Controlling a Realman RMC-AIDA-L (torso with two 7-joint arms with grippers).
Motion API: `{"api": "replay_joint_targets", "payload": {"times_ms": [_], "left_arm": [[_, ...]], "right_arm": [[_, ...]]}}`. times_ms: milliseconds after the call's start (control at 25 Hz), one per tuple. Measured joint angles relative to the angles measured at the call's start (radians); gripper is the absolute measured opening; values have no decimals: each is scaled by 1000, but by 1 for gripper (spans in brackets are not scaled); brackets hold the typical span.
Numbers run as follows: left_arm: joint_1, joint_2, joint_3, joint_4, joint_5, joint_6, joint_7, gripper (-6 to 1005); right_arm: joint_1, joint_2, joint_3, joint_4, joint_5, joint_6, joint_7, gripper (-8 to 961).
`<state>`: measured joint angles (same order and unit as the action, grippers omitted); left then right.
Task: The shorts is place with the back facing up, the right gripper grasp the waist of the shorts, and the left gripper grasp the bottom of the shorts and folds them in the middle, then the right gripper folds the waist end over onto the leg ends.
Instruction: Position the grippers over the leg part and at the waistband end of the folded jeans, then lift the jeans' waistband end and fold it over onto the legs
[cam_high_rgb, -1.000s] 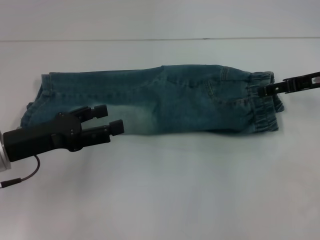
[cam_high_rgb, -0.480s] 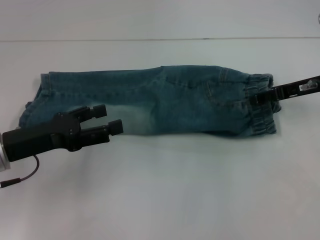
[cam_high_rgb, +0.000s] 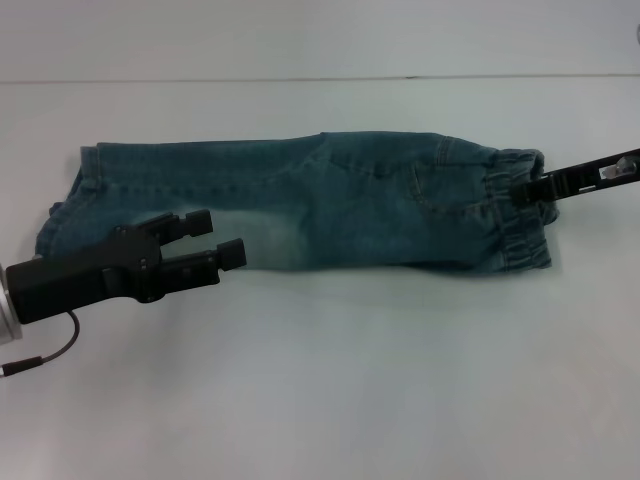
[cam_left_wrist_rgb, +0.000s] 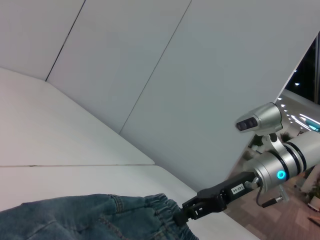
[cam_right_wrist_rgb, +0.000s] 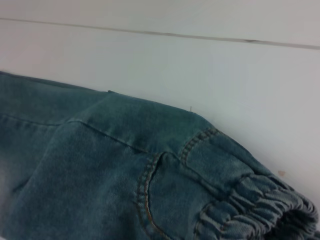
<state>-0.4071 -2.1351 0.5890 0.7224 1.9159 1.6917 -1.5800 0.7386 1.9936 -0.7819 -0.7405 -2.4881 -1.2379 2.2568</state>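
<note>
The blue denim shorts (cam_high_rgb: 330, 200) lie folded lengthwise on the white table, leg ends to the left and elastic waist (cam_high_rgb: 515, 225) to the right. My right gripper (cam_high_rgb: 522, 188) reaches in from the right and is closing on the waistband's upper edge. The left wrist view shows this right gripper (cam_left_wrist_rgb: 187, 212) closing on the gathered waist (cam_left_wrist_rgb: 160, 212). My left gripper (cam_high_rgb: 218, 237) hovers open over the faded front part of the leg, holding nothing. The right wrist view shows the back pocket seam and waistband of the shorts (cam_right_wrist_rgb: 100, 170).
The white table (cam_high_rgb: 350, 380) stretches in front of the shorts, and its back edge meets a white wall (cam_high_rgb: 300, 40). A cable (cam_high_rgb: 45, 355) hangs from the left arm near the front left.
The right gripper pushed into the waistband, then began to close on it; the waist's right edge has shifted slightly leftward. The left gripper has hardly moved.
</note>
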Motion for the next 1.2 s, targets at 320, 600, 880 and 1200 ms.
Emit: {"api": "replay_joint_targets", "payload": {"times_ms": [320, 600, 880, 1200], "left_arm": [[1, 0, 0, -4, 0, 2, 11, 927], [-3, 0, 0, -23, -5, 2, 32, 927], [-17, -23, -8, -34, -47, -48, 101, 926], [-83, -29, -8, -232, -223, -170, 361, 802]], "right_arm": [[11, 0, -2, -1, -1, -19, -16, 129], [20, -13, 6, -1, 27, -70, -34, 67], [11, -65, 18, -1, 187, -187, -62, 67], [8, -103, 103, -12, 268, -327, -78, 65]]}}
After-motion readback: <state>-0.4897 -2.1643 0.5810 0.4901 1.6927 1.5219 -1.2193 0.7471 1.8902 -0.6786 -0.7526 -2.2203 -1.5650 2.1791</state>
